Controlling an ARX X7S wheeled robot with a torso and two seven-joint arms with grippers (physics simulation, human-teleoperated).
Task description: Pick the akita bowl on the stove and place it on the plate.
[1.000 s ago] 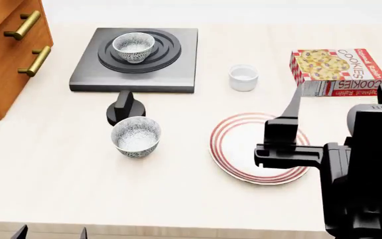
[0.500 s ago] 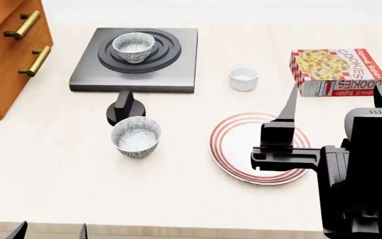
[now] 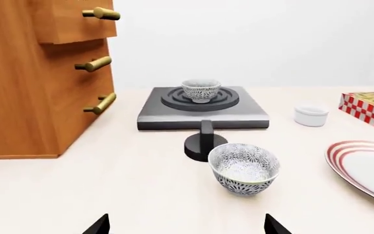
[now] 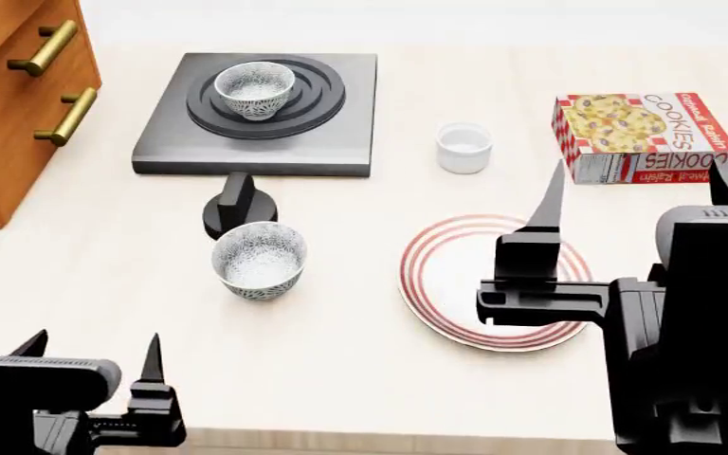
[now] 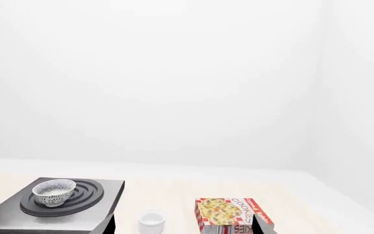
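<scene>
Approach stage, before any grasp. The akita bowl (image 4: 255,89) sits upright at the centre of the burner rings on the stove (image 4: 162,142), far ahead of the left claw (image 4: 92,365), which hovers low at the near edge of the worktop (image 4: 111,284) with its fingers apart and empty. The right claw (image 4: 629,185) hangs above the plate (image 4: 434,280), fingers likewise apart, holding nothing.

A second, matching bowl (image 4: 261,259) stands between the left claw and the stove, just in front of a black knob (image 4: 238,205); a sound reach would probably pass over or beside both, so that neither is knocked, and descend on the stove bowl from above, one finger inside the rim and one outside.

The target is small, round and deep, white with a dense grey-black speckled pattern inside and out (image 3: 200,90). Its thin rim and curved wall suggest a light, centred pinch is safest.
</scene>
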